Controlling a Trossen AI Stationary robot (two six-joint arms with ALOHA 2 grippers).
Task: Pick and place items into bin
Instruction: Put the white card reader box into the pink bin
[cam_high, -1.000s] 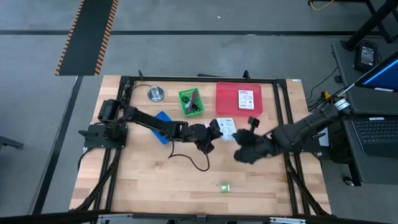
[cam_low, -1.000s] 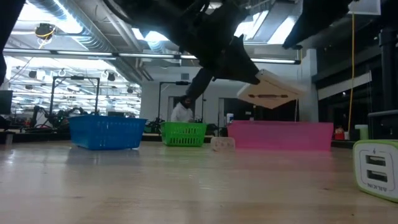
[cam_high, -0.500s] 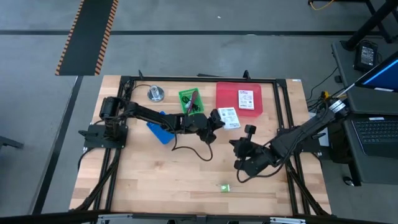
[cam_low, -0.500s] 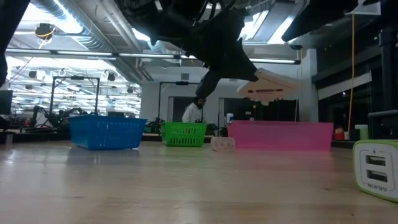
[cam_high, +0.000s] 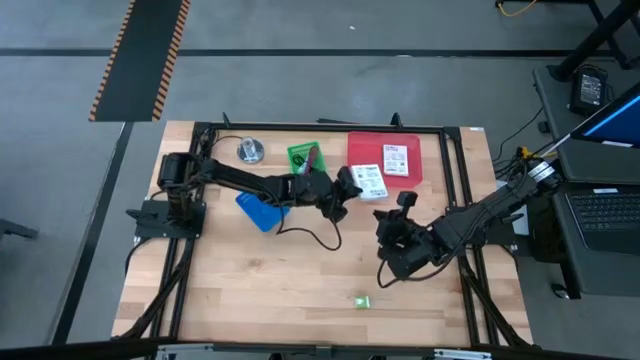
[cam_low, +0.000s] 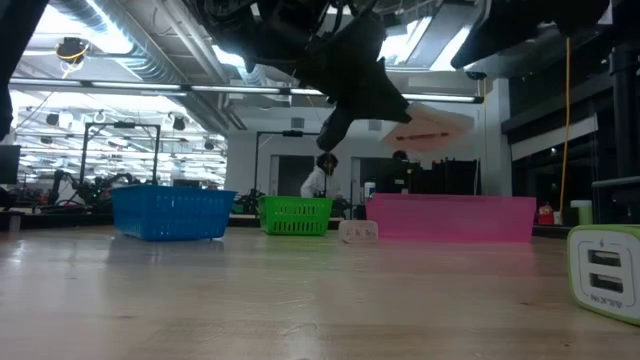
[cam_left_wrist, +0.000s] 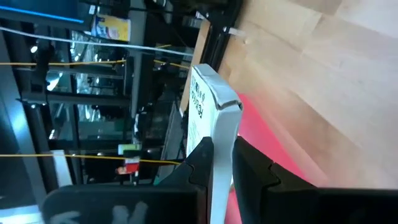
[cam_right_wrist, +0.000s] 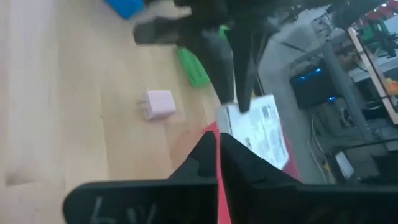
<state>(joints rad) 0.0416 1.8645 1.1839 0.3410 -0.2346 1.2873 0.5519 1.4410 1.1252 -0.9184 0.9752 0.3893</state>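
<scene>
My left gripper (cam_high: 350, 187) is shut on a white green-printed packet (cam_high: 369, 184) over the near left corner of the red bin (cam_high: 385, 145). A second packet (cam_high: 398, 160) lies flat in that bin. My right gripper (cam_high: 388, 228) hovers shut and empty over mid-table, just near of the bin. A tiny pink cube (cam_right_wrist: 160, 104) sits on the wood near the green bin (cam_high: 305, 160). A small green block (cam_high: 361, 300) lies by the near edge. My left gripper pinches the packet between its two fingers, one on each flat face, at the end nearest the wrist (cam_left_wrist: 219, 149). The fingers come from the table's left, slanting slightly down. The packet sticks out past the fingertips, about level (cam_low: 435, 115), lifted clear above the red bin.
A blue bin (cam_high: 260, 210) sits under my left arm, and a round silver metal object (cam_high: 250, 150) is at the far left. A black cable (cam_high: 315, 237) hangs in the air from the left arm. Open wood stretches toward the near edge.
My left gripper has carried the packet toward the table's far side, from mid-table to the red bin's corner, rising slightly. The packet has gone from tilted to about level. My right gripper has rolled at the wrist and stayed shut.
</scene>
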